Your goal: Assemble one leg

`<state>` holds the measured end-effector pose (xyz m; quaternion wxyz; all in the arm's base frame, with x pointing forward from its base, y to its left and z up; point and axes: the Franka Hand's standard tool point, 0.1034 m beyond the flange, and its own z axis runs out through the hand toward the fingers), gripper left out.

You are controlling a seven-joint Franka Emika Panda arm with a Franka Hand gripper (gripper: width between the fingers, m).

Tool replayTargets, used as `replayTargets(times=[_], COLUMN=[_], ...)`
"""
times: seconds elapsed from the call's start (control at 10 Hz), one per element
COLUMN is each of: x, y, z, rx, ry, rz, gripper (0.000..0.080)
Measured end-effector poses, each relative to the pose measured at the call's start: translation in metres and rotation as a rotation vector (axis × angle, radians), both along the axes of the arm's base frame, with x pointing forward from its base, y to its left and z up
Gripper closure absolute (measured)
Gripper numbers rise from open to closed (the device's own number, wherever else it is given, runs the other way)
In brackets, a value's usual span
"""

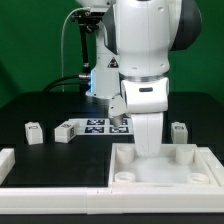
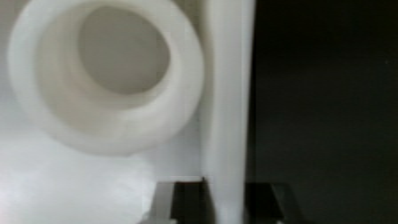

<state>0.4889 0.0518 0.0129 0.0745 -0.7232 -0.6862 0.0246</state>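
Clamping the tray's side wall, my claw hangs low over the white tray, close beside a round corner socket. Farther out I see legs and the marker board on the dark table.

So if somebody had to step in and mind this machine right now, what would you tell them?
Pincer: appears shut on the tray's side wall, holding no leg.
Where things are: the pincer hangs low over the tray. In the wrist view the gripped wall is beside a round socket, and I cannot see a leg seated in one. Legs lie loose on the table, on both sides of the arm.
Done: the tray's wall is gripped; no leg is picked up yet.
Left: let go of the tray wall, pick up a leg, line it up with the socket, seat it, probably twist it in, then let go.
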Motion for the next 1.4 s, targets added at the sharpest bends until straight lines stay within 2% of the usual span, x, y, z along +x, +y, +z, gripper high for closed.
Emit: replayTargets(times=[0.1, 0.2, 0.3, 0.4, 0.5, 0.6, 1.2, 1.4], x=[0.0, 0.0, 0.0, -0.001, -0.001, -0.001, -0.001, -0.011], y=[0.0, 0.0, -0.001, -0.001, -0.001, -0.001, -0.001, 0.0], z=[0.0, 0.0, 0.0, 0.0, 0.0, 0.0, 0.0, 0.017], rx=[0.0, 0.0, 0.0, 0.0, 0.0, 0.0, -0.001, -0.019], ry=[0.001, 0.001, 0.001, 0.001, 0.001, 0.001, 0.001, -0.01], rz=[0.0, -0.001, -0.001, -0.001, -0.002, -0.002, -0.008, -0.055], gripper=[0.0726, 0.0546, 0.041, 0.041, 0.0234, 0.0176, 0.015, 0.015])
